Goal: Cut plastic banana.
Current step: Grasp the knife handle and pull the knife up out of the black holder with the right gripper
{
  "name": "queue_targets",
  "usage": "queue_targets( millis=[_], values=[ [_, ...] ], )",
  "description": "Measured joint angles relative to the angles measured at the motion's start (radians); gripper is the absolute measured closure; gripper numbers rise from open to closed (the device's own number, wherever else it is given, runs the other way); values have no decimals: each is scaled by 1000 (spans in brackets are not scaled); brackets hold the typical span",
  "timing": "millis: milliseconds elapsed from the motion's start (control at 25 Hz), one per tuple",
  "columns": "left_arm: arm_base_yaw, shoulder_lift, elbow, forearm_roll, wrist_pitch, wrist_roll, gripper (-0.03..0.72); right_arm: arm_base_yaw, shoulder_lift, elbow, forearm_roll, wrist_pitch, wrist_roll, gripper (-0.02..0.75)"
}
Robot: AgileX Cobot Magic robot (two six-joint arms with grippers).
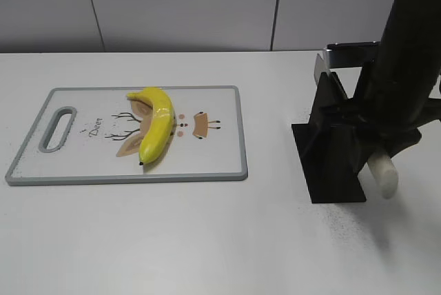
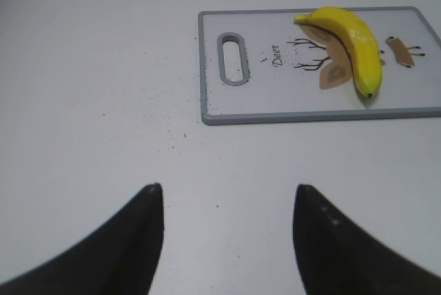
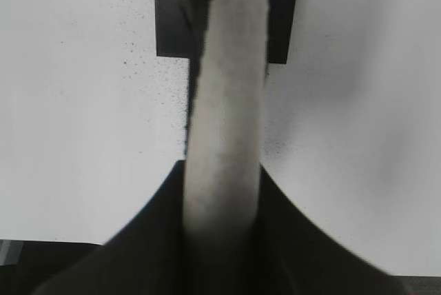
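Observation:
A yellow plastic banana (image 1: 157, 124) lies on a white cutting board (image 1: 220, 164) with a grey rim, left of centre; it also shows in the left wrist view (image 2: 351, 43) on the board (image 2: 275, 105). My right gripper (image 1: 375, 154) is shut on the white handle of a knife (image 1: 383, 175) that sits in a black knife stand (image 1: 329, 150). In the right wrist view the handle (image 3: 226, 123) runs up between the jaws (image 3: 222, 191) to the stand (image 3: 172, 12). My left gripper (image 2: 227, 195) is open and empty above bare table, out of the exterior view.
The white table (image 1: 207, 240) carries fine dark specks near the stand and near the board's left edge (image 2: 165, 112). A grey wall panel (image 1: 186, 5) runs behind the table. The board has a handle slot (image 1: 58, 128) at its left end.

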Motion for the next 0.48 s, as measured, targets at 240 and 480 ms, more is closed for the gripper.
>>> queue_targets(
  millis=[240, 480],
  values=[
    [0, 0, 0, 0, 0, 0, 103, 0, 0, 0, 6, 11, 9, 577],
    [0, 0, 0, 0, 0, 0, 103, 0, -31, 0, 13, 30, 11, 577]
  ],
)
